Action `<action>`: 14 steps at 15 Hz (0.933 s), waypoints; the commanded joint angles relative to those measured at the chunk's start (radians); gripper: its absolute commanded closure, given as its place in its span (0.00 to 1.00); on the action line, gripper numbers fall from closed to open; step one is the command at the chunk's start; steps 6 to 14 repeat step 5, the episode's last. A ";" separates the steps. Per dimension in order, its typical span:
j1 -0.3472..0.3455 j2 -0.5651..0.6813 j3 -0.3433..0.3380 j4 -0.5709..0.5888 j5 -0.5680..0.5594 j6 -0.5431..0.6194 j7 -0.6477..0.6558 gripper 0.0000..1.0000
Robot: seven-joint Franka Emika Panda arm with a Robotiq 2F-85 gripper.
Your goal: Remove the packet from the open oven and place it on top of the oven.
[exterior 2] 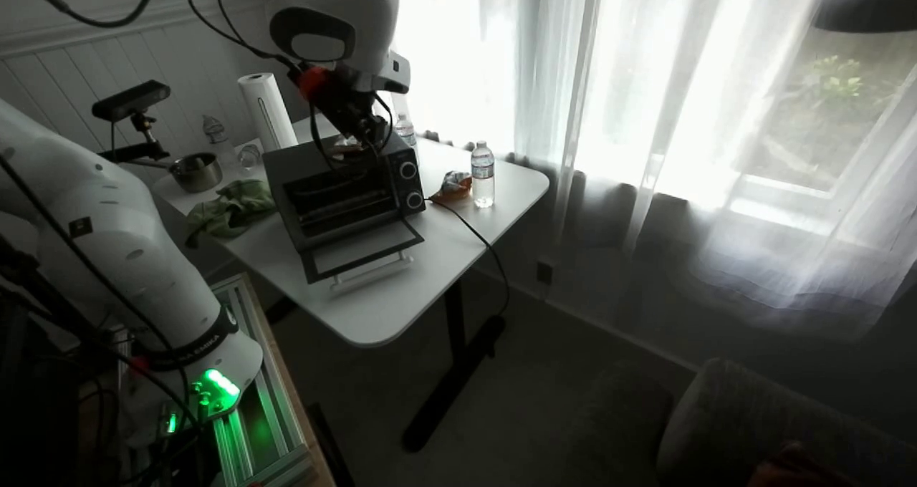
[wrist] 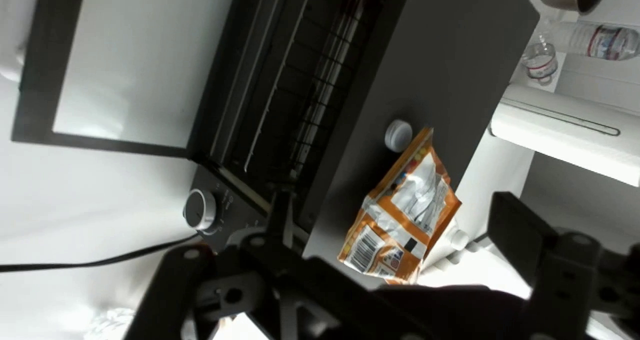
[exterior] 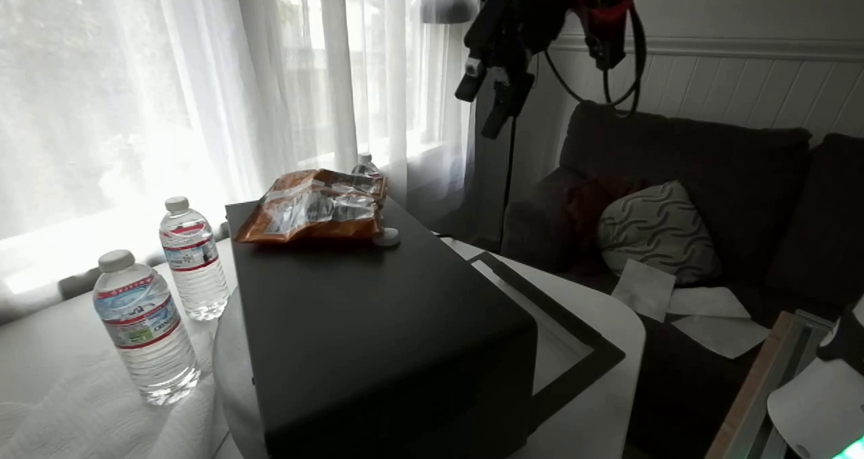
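The packet, a crinkly orange, white and dark bag, lies on top of the oven in an exterior view (exterior: 314, 209) and in the wrist view (wrist: 407, 205). The oven, a black box, shows in both exterior views (exterior: 364, 310) (exterior 2: 344, 186). Its door (exterior 2: 365, 258) is folded down open, and the wrist view shows a rack (wrist: 320, 80) inside with nothing seen on it. My gripper (exterior: 484, 109) is open and empty, raised above the oven and apart from the packet. In the wrist view its fingers stand wide on both sides of the packet.
A round white cap (wrist: 398, 135) sits on the oven top beside the packet. Water bottles (exterior: 145, 327) (exterior 2: 483, 174) stand around the oven. Another orange bag (exterior 2: 453, 186) lies on the table. A paper towel roll (exterior 2: 266, 111), a pot (exterior 2: 196, 172) and a green cloth (exterior 2: 233, 211) are nearby.
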 commanded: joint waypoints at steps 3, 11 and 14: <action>0.016 -0.072 -0.059 -0.039 -0.050 -0.087 0.030 0.00; 0.015 -0.084 -0.067 -0.047 -0.055 -0.093 0.029 0.00; 0.015 -0.084 -0.067 -0.047 -0.055 -0.093 0.029 0.00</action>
